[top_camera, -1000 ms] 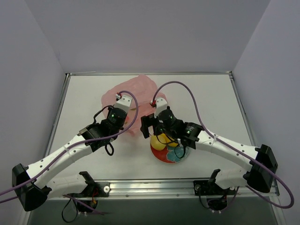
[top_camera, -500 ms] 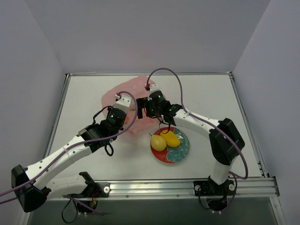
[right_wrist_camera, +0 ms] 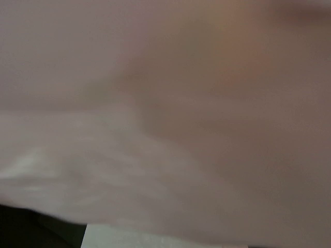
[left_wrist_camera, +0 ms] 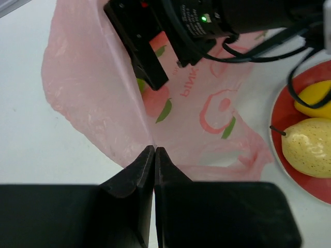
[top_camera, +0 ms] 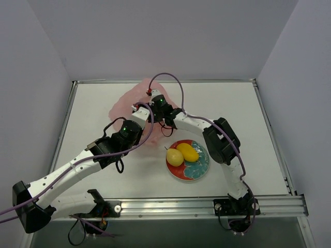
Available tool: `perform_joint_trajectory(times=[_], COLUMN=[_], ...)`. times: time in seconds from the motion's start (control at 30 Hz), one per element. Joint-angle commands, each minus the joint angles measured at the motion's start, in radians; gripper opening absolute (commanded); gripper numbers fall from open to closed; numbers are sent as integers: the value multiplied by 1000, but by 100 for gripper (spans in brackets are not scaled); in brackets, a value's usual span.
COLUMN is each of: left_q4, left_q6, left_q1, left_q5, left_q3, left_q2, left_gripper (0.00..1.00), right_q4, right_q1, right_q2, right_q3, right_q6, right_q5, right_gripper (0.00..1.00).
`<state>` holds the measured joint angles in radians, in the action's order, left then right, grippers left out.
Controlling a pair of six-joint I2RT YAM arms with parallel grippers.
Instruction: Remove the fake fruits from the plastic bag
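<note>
You had two arms working over one plastic bag (left_wrist_camera: 88, 88), a thin pink film with red and green print that lay crumpled on the table (top_camera: 93, 113) toward its far side. Your left gripper (left_wrist_camera: 154, 151) was closed, its two fingertips pressed together on a fold of the bag's near edge, so the film rose from the pinch in a taut ridge. Your right gripper (left_wrist_camera: 153, 70) reached in from the right and hung close above the bag, just beyond the left one. Its jaws stood spread wide, and the left wrist view showed only one black finger clearly. The right wrist camera gave you nothing but blurred pink film across the whole view, so you could not tell whether that gripper touched anything.

Two fake fruits lay outside the bag, both on the single round red-and-teal plate (top_camera: 201, 168), which sat just beside the bag's near right corner. One was a speckled yellowish pear (left_wrist_camera: 310, 150) with a dark stem. The other was a smooth yellow lemon (left_wrist_camera: 316, 98), lying against the pear. No fruits could be seen in the bag.
</note>
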<state>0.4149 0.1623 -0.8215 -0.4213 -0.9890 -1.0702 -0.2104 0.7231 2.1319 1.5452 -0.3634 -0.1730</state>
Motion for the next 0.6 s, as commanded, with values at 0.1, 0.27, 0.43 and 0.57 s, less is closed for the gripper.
perform_joint_trajectory(times=[0.1,0.27,0.43,0.57], left_q4=[-2,-1,4,7], left_q6=[14,17,14,-1], left_q1=[-19,-27,-44,-53], left_q5=[107,151,174,177], left_q3=[-60,-66,-71,-73], left_q2=[35,23,7,4], left_gripper=[2,2,2,2], right_q4=[-49,-67,-124,-142], right_q1=[-40,-44,-44,-44], right_q2=[94,167,209,195], right_q3=[137,214,250,222], right_q6=[-72,-115,-163,-174], right_q5=[18,4,-48,-57], right_gripper=[100,100,100,100])
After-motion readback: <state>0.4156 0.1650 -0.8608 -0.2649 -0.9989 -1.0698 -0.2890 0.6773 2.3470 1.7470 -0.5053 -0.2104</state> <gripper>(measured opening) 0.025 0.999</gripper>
